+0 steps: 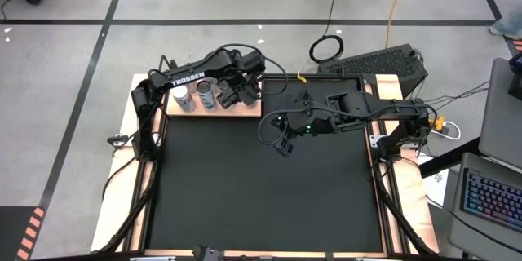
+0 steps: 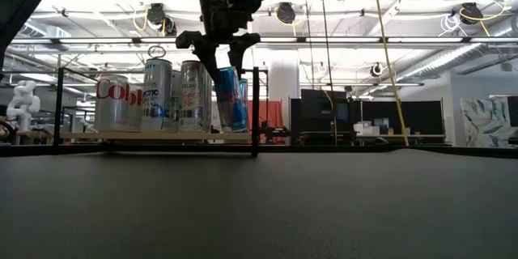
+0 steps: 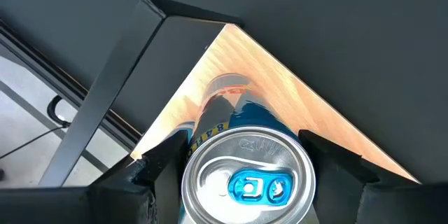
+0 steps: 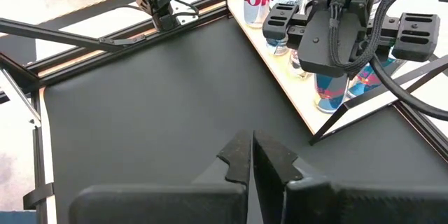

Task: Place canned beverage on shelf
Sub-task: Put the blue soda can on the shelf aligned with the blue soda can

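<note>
I had the left gripper [image 3: 241, 175] clamped on the blue can [image 2: 228, 99], tilted at the shelf [image 1: 245, 112] corner beside other cans [image 2: 158, 95]. Letting go while it leaned risked toppling it against them. My right gripper [image 4: 252, 155] waited, closed, over the mat [image 1: 261, 188].

Blue canned beverage [image 2: 229, 97] tilted on the light-wood shelf [image 1: 245, 112] — at its corner, beside other cans [image 2: 154, 95].

Bright overhead ceiling lights [image 2: 158, 14] glare in the low view; frames sharp.
</note>
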Robot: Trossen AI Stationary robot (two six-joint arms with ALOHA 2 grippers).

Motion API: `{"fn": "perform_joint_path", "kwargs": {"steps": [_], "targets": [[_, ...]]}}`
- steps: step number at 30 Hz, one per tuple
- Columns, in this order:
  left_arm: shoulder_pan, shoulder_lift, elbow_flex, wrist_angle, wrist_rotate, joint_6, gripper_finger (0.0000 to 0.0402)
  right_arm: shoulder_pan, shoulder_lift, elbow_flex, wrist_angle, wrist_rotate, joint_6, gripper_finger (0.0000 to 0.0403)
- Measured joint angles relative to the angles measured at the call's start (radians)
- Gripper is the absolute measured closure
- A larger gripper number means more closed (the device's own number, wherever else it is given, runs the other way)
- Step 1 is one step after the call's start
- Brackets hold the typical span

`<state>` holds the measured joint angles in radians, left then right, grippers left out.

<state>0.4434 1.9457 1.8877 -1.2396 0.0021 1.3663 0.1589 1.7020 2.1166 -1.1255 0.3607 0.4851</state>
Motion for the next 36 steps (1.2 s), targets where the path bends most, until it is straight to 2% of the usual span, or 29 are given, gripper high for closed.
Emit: {"fn": "perform_joint_path", "kwargs": {"steps": [19,24,36], "targets": [[0.0,0.0,0.0,-0.016,0.012,0.011,0.017,0.0,0.0,0.0,0.0,0.0,0.0,0.0403],[0.0,-0.002,0.0,-0.063,0.024,0.081,0.017,0.0,0.0,0.0,0.0,0.0,0.0,0.0403],[0.0,-0.002,0.0,-0.028,0.024,0.145,0.017,0.0,0.0,0.0,0.0,0.0,0.0,0.0403]]}}
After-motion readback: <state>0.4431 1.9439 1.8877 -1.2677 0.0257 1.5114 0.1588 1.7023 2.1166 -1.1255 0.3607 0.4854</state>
